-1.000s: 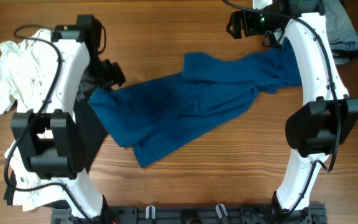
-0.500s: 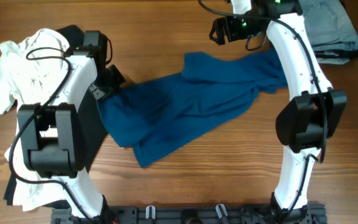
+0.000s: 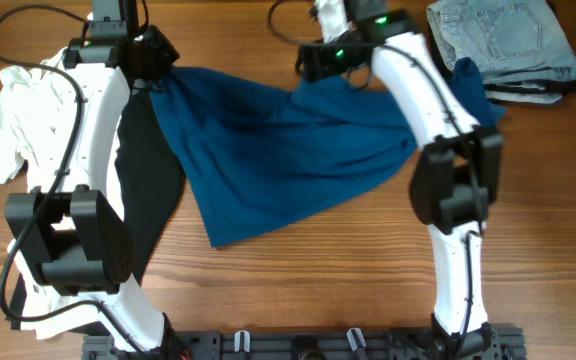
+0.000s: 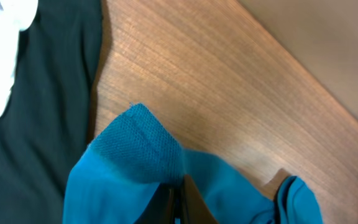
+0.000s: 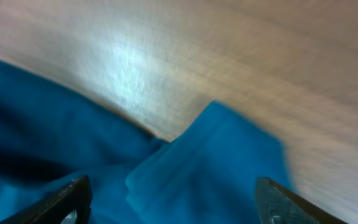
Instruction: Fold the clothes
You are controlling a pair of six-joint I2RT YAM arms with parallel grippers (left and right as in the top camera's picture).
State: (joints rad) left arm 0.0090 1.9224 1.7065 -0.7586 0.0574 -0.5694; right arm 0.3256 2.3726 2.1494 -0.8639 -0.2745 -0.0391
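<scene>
One knit-weave blue shirt [image 3: 288,150] corner sits pinched in left gripper [image 4: 178,202]; right gripper [image 5: 173,190] gapes wide.

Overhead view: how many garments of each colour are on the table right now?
Blue shirt: 1
White shirt: 1
Black garment: 1
Pale denim jeans: 1
Total: 4

Four garments in all on one wooden table [image 3: 318,275]: one deep-blue shirt [image 3: 278,150], one white shirt [image 3: 18,120], one black garment [image 3: 148,195] and one pair of pale denim jeans [image 3: 503,35]. Two robot arms, one left arm [image 3: 83,150] and one right arm [image 3: 428,100]. Two grippers too, one left gripper [image 3: 151,65] and one right gripper [image 3: 310,58], one per arm.
</scene>
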